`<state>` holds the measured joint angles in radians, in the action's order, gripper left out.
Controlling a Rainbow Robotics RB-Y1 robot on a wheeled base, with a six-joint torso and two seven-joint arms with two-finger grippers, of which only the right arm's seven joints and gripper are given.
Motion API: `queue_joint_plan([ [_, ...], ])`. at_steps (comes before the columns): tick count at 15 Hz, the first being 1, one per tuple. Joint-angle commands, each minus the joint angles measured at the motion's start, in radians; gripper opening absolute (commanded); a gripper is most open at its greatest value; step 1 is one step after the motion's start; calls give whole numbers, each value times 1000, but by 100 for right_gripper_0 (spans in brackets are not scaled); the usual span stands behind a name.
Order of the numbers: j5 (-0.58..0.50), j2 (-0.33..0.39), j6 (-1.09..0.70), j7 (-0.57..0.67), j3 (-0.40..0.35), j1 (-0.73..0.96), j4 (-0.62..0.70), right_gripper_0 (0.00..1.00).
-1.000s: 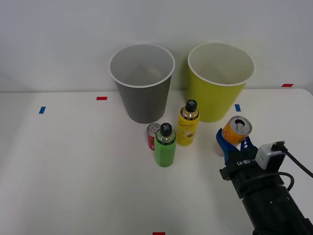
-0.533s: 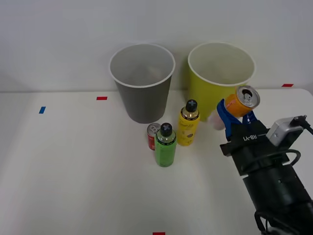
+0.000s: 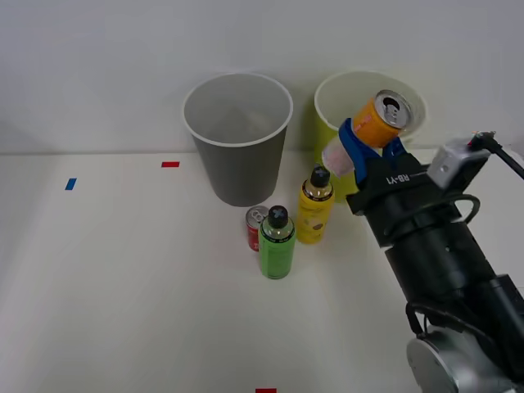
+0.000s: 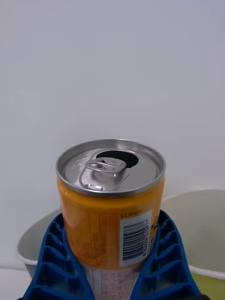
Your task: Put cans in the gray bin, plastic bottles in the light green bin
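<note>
Your tool (image 3: pixel 366 141) grips the orange can (image 3: pixel 379 119), lifted clear of the bottles (image 3: pixel 313 207). It hangs before the green bin (image 3: pixel 329 139); cans belong in the gray bin (image 3: pixel 238 139).

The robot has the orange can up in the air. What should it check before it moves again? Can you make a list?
1. Can held tight: the right gripper jaws hug both sides of the orange can. Ok.
2. Can over the right bin: it hangs in front of the light green bin, not the gray bin, where cans go. Not ok.
3. Gray bin has room: its inside looks empty. Ok.
4. Way over to the gray bin: the yellow bottle stands below that path, and the can looks higher than its cap. Probably ok.
5. Others waiting upright: the green bottle and red can stand on the table. Ok.
</note>
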<state>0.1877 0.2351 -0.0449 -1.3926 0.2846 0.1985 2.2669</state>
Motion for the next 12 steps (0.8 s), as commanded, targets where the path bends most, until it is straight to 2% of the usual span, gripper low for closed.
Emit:
queue_joint_plan([
  [1, -1, -89, -197, -5, 13, -163, 0, 0],
  [7, -11, -209, -467, -13, 2, -334, -3, 0],
  [9, -13, -235, -504, -16, 2, -383, -24, 0],
  [12, -19, -253, -481, -25, -13, -470, -136, 0],
])
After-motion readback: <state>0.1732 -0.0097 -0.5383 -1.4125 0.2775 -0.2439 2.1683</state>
